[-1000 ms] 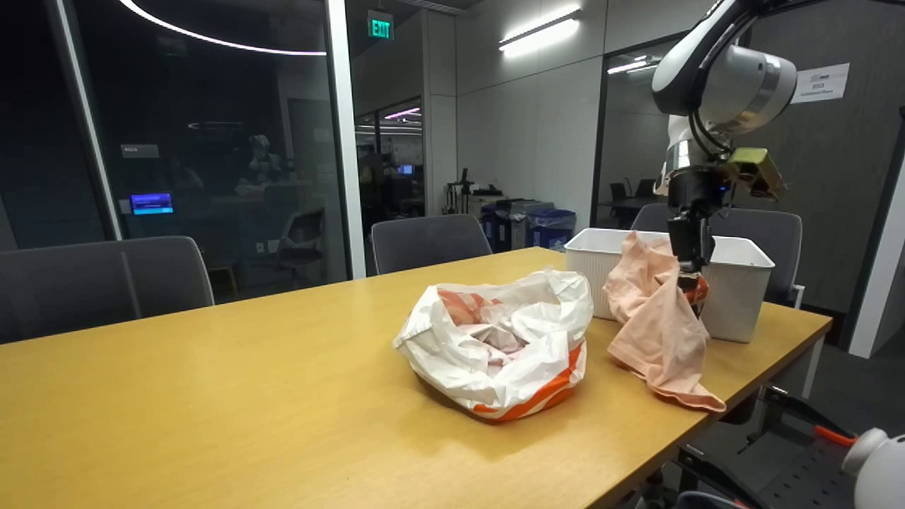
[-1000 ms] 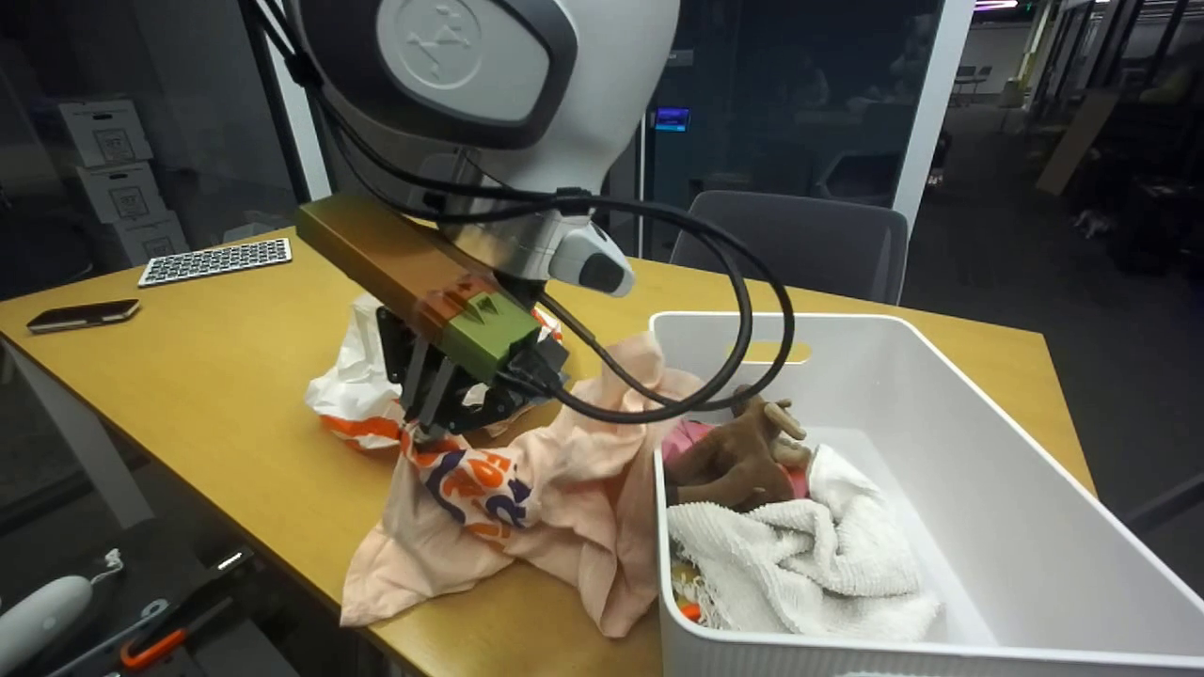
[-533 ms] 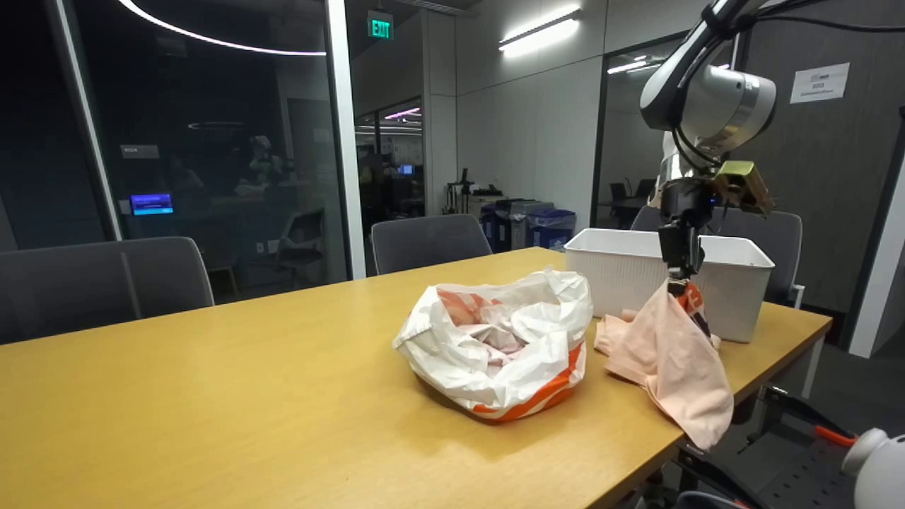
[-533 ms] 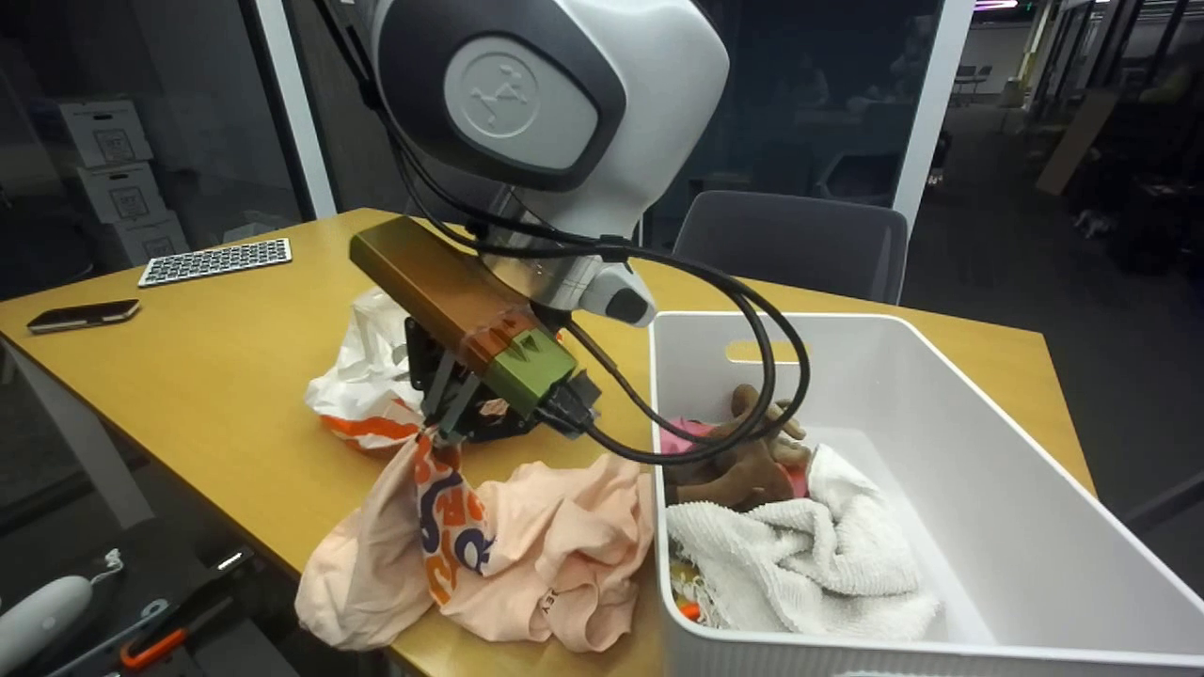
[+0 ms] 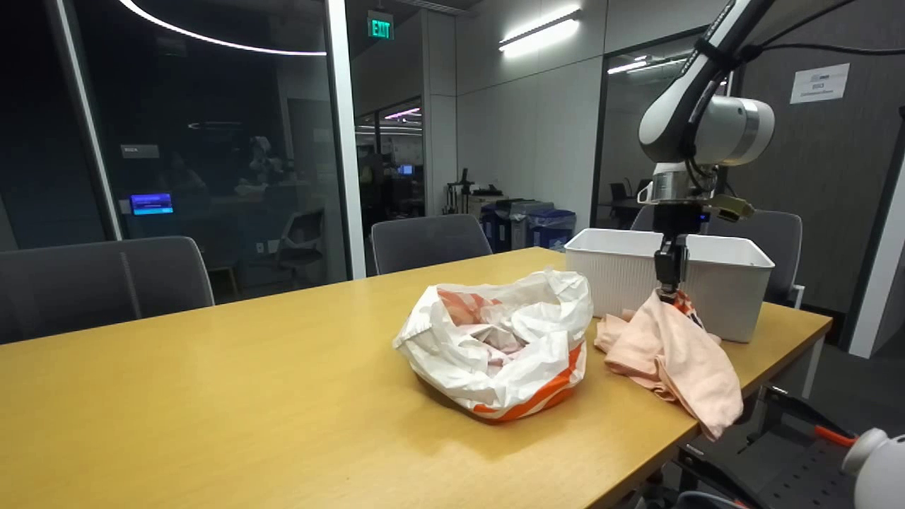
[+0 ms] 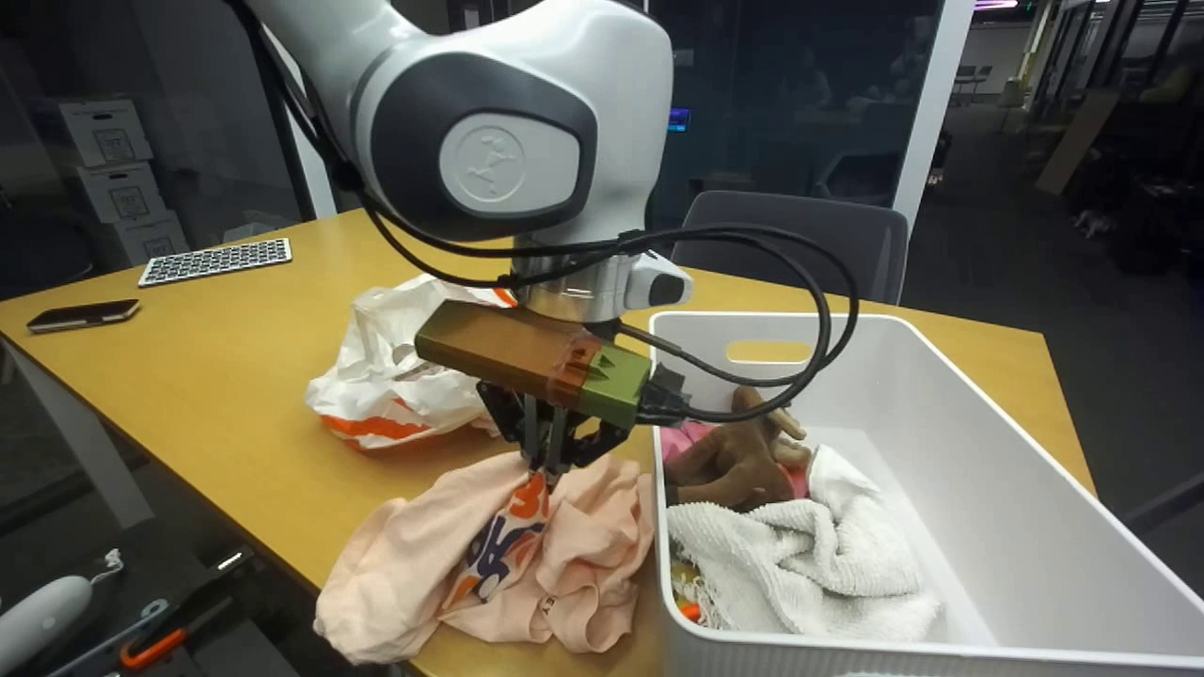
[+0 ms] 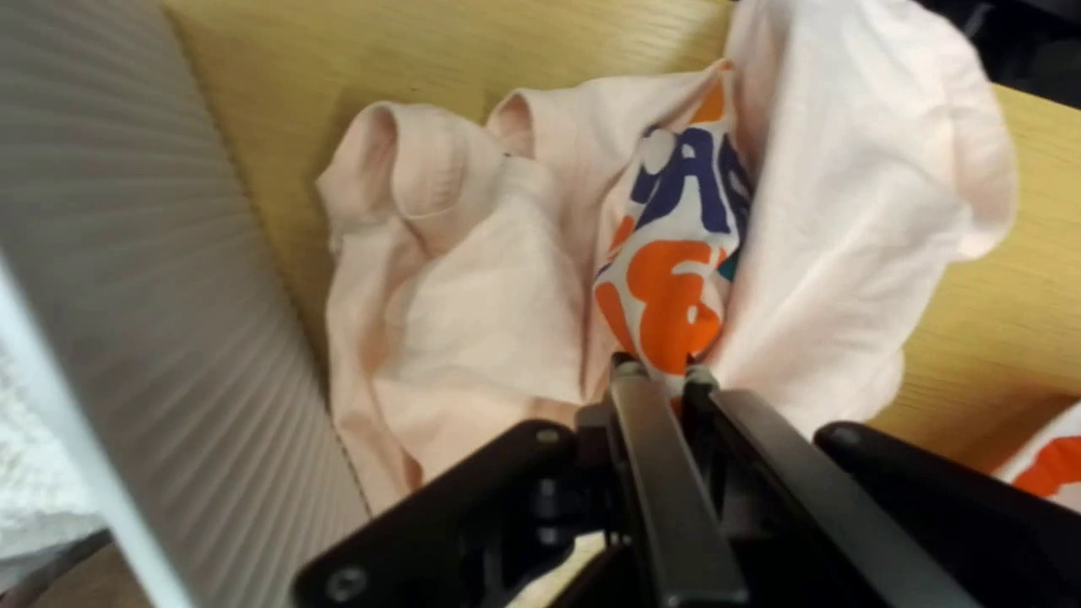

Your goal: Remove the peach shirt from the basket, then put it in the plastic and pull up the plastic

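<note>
Gripper [image 7: 663, 371] downward — tight on peach shirt [image 6: 484, 564]

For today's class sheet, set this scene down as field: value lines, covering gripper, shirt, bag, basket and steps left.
gripper: shut on the shirt, at its print
shirt: out of the basket, bunched on the table beside it, one end past the table's edge
bag: white and orange, on the table, mouth open, contents unclear
basket: holds a white cloth and a brown item
steps left: shirt into bag; bag pulled up
</note>
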Controlling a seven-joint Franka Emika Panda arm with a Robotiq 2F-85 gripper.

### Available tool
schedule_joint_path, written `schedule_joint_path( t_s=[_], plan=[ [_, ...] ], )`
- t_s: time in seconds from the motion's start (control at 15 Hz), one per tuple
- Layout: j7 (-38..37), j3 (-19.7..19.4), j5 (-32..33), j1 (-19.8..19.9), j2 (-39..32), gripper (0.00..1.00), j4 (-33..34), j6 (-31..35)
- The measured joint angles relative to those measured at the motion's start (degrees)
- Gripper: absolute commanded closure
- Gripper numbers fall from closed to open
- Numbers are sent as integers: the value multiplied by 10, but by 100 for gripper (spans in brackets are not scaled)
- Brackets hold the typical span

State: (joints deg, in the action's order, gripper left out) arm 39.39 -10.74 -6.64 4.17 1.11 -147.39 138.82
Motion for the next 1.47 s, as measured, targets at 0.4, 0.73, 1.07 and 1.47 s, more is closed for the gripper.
schedule_joint_path(
  t_s=[0.4, 0.73, 1.07, 1.47],
  plan=[
    [-1, 0, 12, 12, -8, 49, -7, 32],
    [-8, 4, 12, 12, -7, 15, -4, 32],
    [-67, 22, 89, 12, 6, 0, -12, 45],
    [-29, 24, 60, 12, 26, 0, -61, 18]
  ],
)
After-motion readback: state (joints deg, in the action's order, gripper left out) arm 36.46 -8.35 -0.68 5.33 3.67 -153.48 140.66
